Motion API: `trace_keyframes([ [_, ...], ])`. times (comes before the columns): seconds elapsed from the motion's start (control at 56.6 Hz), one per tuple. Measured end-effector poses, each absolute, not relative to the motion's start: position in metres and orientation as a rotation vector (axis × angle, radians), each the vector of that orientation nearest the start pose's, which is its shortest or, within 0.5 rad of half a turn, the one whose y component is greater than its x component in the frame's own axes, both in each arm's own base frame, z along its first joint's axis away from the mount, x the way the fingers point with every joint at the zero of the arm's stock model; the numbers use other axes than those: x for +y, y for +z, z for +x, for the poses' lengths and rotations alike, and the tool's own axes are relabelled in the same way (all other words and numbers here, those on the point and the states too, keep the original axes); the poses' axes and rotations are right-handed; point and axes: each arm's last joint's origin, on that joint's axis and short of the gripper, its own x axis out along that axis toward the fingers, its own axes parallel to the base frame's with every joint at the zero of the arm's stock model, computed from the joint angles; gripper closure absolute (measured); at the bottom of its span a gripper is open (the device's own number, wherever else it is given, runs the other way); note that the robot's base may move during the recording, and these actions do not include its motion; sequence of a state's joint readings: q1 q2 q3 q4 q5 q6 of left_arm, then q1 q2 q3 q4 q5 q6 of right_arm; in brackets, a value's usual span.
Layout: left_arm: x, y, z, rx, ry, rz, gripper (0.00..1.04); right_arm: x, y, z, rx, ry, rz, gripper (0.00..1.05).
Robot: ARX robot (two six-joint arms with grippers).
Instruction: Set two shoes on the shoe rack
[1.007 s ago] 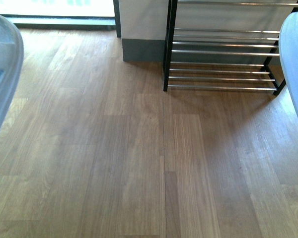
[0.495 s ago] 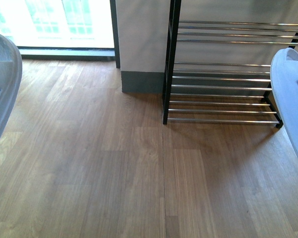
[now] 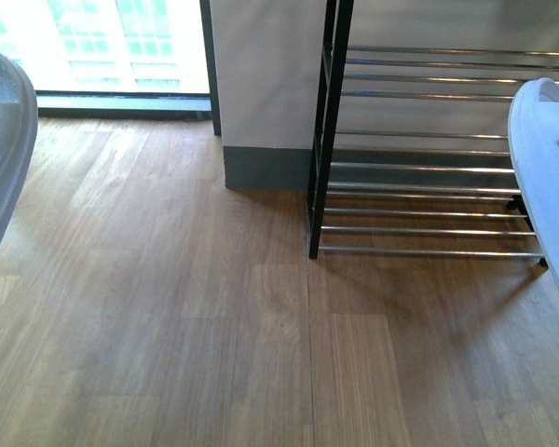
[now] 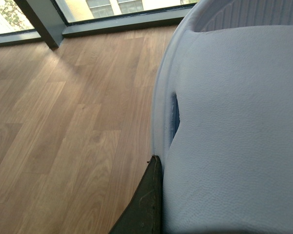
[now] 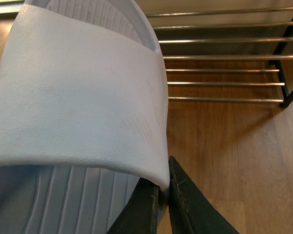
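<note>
The right hand is pinching a pale blue slide, its two dark fingers pressing together on the sole's rim just under the strap. In the front view this slide is hanging at the right edge of the frame, in front of the shoe rack. The rack is standing on the wooden floor in the upper right. The left hand is gripping the second slide. One dark finger is pressing against its side wall, and the other is lying hidden behind the shoe. In the front view that slide is hovering at the left edge, well apart from the rack.
</note>
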State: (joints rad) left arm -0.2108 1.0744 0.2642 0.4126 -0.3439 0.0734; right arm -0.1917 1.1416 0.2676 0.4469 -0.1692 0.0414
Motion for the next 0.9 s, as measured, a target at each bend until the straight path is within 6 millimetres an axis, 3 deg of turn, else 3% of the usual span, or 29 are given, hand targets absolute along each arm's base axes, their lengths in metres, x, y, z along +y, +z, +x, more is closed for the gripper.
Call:
trace_keyframes([
  [0.901, -0.0309, 0.1626, 0.192, 0.388, 0.118, 0.181, 1.03, -0.0335, 0.1542, 0.1983, 0.42, -0.031, 0.118, 1.03],
])
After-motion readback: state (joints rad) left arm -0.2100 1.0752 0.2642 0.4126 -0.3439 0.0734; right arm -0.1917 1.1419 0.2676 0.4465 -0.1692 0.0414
